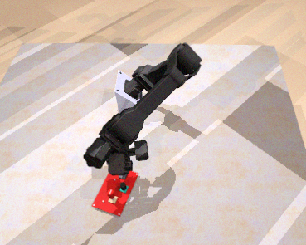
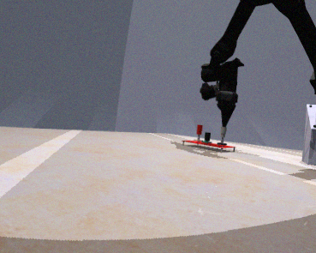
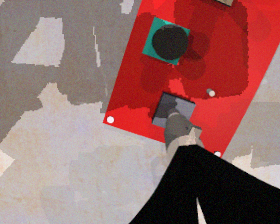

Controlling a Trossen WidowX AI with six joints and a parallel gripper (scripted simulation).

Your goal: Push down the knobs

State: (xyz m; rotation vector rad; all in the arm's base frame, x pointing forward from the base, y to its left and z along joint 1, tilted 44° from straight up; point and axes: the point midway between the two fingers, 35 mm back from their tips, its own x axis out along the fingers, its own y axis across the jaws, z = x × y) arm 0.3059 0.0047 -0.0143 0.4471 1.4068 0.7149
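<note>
Here the claw (image 3: 181, 143), fingers pressed together and pinching nothing, stands upright with its tip on the grey knob (image 3: 176, 123) directly beneath it. The red knob (image 2: 199, 129), standing tallest, lies at the circuit board (image 3: 134, 91)'s far end, past the black knob (image 3: 169, 42).

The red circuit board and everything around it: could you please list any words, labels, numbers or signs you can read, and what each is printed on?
None can be read in any view.
Circuit board: plain red, no print visible.
Black knob, dark red knob and grey knob: unmarked.
Gripper and arm: plain black, no brand or number.
</note>
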